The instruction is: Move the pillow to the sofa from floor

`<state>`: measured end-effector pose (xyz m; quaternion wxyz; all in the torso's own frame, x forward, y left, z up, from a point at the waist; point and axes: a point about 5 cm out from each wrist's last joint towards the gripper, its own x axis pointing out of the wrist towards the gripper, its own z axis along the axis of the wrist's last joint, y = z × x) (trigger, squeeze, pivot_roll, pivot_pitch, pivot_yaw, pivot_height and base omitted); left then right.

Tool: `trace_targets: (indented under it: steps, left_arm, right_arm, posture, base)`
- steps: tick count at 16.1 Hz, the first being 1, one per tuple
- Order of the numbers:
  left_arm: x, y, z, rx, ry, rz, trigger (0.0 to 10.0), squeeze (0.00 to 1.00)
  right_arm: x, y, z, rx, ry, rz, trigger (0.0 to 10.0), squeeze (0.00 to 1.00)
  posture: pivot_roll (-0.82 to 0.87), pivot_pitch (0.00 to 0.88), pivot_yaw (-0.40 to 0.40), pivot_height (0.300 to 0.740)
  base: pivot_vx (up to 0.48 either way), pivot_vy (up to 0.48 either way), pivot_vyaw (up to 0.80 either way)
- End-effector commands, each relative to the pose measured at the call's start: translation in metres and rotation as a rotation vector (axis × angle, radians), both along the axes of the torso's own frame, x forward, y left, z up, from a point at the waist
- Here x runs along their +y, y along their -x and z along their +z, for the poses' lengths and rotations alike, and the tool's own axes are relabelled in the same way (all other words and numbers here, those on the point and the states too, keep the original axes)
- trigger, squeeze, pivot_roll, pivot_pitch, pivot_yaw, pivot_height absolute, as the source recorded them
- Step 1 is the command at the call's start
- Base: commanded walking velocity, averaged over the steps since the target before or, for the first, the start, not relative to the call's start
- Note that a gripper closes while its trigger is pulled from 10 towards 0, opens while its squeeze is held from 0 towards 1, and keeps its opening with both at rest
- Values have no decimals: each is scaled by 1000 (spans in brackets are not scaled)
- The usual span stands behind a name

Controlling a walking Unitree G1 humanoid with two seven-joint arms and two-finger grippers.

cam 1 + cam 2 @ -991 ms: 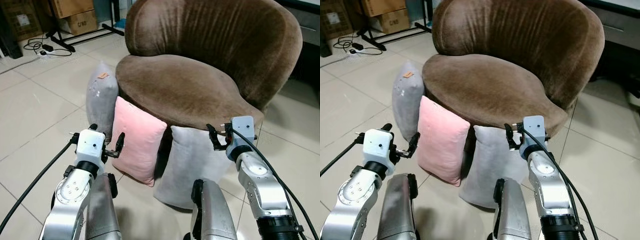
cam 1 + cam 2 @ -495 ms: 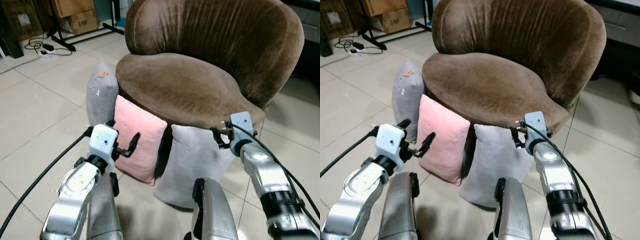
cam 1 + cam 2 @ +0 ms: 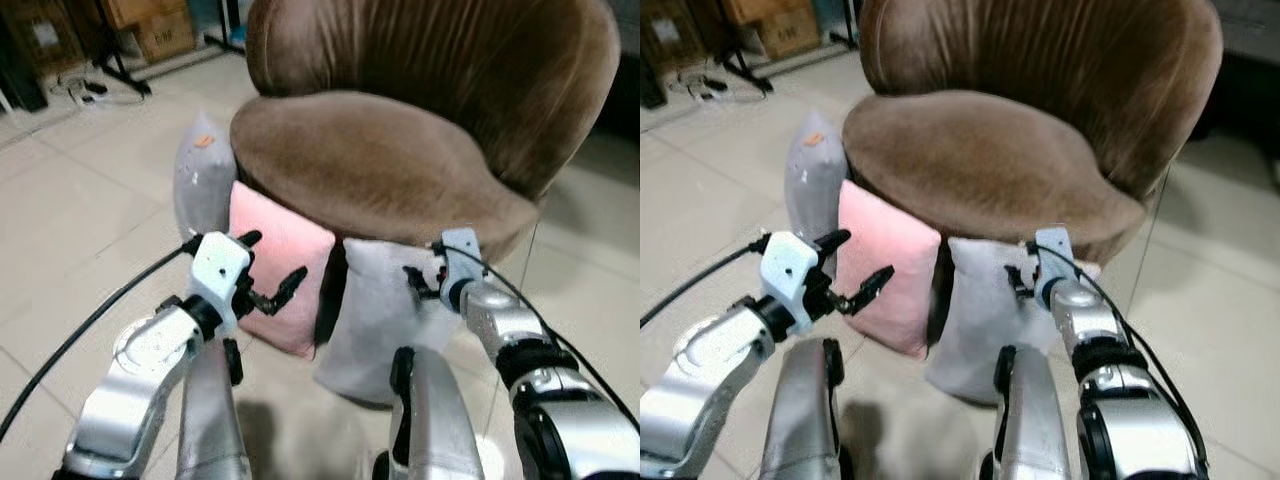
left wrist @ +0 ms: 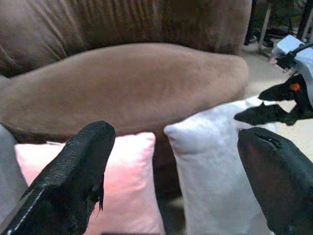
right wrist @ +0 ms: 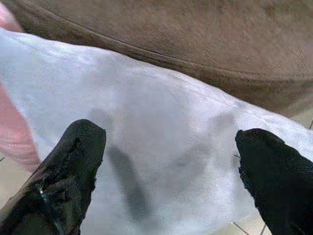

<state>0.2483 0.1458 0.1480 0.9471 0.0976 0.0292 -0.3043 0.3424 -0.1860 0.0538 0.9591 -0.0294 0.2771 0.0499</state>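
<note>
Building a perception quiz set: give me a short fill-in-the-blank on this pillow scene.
1. The pillow between the two grey ones is ____.
2. All three pillows lean against the brown ____.
3. The right gripper is closest to the pale grey pillow, its fingers ____.

Missing words: pink; sofa; open

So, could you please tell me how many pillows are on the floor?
3, all leaning against the sofa: a grey pillow leftmost, a pink pillow in the middle, a light grey pillow rightmost. Others may be hidden.
</note>
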Motion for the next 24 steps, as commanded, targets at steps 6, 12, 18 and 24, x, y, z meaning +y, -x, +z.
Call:
trace_targets:
  steps: [6, 12, 18, 24]
  left_arm:
    - [6, 30, 13, 58, -31, -32, 10000, 0]
    - [26, 61, 10, 160, -93, -8, 10000, 0]
    - [28, 68, 13, 180, -98, -9, 10000, 0]
    - [27, 66, 14, 181, -90, -5, 10000, 0]
  right_arm:
    - [6, -6, 3, -87, -129, -110, 10000, 0]
    - [32, -8, 1, -97, -177, -133, 0, 0]
    - [43, -9, 1, -98, -191, -134, 0, 0]
    - [46, -10, 2, -95, -180, -125, 0, 0]
  posture:
    - [49, 232, -57, 446]
    - [61, 289, -56, 446]
    - [72, 282, -59, 446]
    - [81, 275, -64, 446]
  base:
    - [0, 0, 0]
    - [0, 0, 0]
    - [0, 0, 0]
    - [0, 0, 0]
